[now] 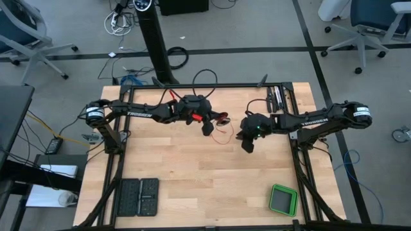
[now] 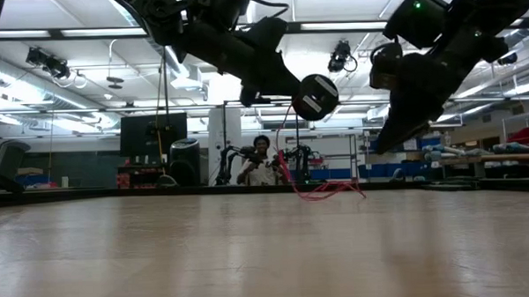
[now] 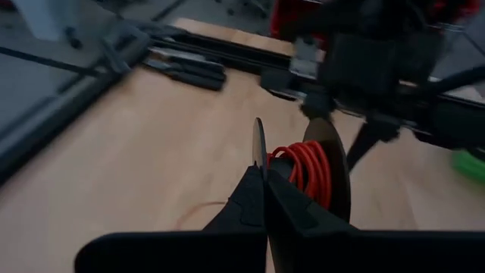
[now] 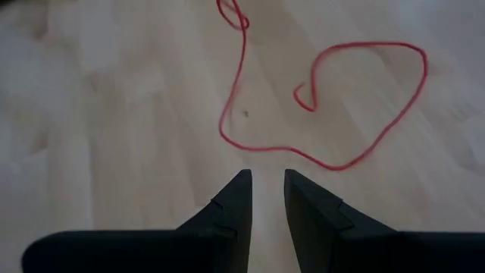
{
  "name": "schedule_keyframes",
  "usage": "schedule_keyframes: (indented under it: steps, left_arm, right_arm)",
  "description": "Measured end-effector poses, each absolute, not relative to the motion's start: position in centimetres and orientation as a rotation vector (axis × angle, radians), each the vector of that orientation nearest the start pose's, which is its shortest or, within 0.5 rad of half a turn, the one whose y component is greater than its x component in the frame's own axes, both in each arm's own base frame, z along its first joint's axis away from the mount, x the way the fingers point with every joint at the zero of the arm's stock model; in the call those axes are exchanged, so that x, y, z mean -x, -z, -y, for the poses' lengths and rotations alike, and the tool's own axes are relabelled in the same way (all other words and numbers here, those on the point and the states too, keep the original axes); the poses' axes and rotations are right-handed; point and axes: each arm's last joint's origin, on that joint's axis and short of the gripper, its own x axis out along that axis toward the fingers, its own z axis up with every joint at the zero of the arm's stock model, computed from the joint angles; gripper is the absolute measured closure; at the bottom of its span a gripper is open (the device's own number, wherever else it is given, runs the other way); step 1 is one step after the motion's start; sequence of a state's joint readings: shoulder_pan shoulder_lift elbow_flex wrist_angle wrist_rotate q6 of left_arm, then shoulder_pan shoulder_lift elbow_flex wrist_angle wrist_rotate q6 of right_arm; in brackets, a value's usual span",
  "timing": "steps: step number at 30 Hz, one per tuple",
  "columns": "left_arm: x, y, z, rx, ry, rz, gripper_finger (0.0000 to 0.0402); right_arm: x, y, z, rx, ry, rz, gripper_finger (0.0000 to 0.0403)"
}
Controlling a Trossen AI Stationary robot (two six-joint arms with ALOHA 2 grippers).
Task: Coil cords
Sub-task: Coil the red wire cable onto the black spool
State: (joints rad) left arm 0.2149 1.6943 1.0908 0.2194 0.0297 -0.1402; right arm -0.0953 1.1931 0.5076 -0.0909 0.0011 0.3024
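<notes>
**Winding the loose cord onto the spool**

From above, the left pincer [image 1: 207,126] hangs over the middle of the table [image 1: 192,186], holding a dark spool [image 1: 221,118] with red cord wound on it. The right pincer [image 1: 247,142] hovers just beside it, to the right. Between the two, a thin loose length of the cord [image 1: 223,137] lies on the wood. A green box [image 1: 282,199] and two black trays [image 1: 139,196] sit well apart, near the front edge, clear of the work.

At table height, the spool [image 2: 316,96] is lifted off the table, and the cord [image 2: 323,190] runs down from it into a low tangle on the surface.

The left wrist camera shows its fingers [image 3: 250,205] pressed shut on the thin rim of the spool [image 3: 259,144], with tidy red windings [image 3: 307,168] beside them. The grip looks narrow, so the spool should be kept steady.

The right wrist camera shows its pincer [image 4: 264,189] part open, holding nothing, above a wandering loop of cord [image 4: 356,155]. A good next move, I judge, is to pinch the strand near the spool rather than mid-loop, then lead it round with light tension so the slack does not knot
</notes>
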Motion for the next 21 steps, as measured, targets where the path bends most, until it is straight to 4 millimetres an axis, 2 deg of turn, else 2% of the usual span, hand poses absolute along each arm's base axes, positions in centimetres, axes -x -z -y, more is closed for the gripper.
schedule_keyframes:
  steps: [4, 9, 14, 21]
  left_arm:
    - [-37.1, -24.5, -7.9, 0.201, -0.19, -0.467, 0.0401]
    - [-37.4, -27.5, -8.0, 0.172, -0.183, -0.577, 0.0401]
    - [-38.0, -29.8, -7.2, 0.101, -0.142, -0.547, 0.0401]
    - [-38.2, -30.1, -5.5, 0.053, -0.099, -0.563, 0.0401]
  right_arm:
    - [-22.3, -17.7, 1.3, -0.259, 0.186, -0.697, 0.0326]
    - [-22.7, -18.2, 0.7, -0.191, 0.137, -0.644, 0.0326]
    - [-22.7, -18.2, 0.1, -0.138, 0.098, -0.647, 0.0326]
    - [-22.6, -18.3, -0.8, -0.126, 0.053, -0.644, 0.0326]
